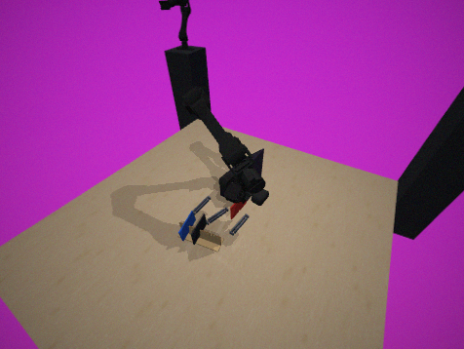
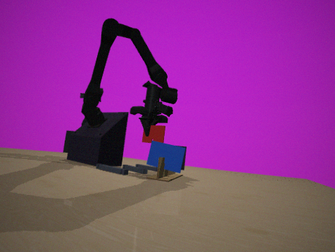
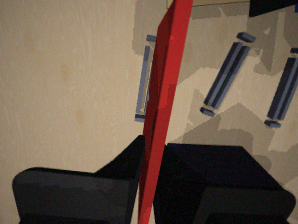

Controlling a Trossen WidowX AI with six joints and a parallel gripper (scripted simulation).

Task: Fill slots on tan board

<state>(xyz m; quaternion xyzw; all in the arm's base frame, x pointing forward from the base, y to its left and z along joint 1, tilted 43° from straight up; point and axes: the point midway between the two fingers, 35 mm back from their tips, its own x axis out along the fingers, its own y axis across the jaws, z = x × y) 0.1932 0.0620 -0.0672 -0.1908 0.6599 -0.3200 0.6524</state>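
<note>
Exterior view, wood-grained tabletop [image 2: 211,218], plain magenta backdrop [image 2: 246,70], long soft shadows.
</note>
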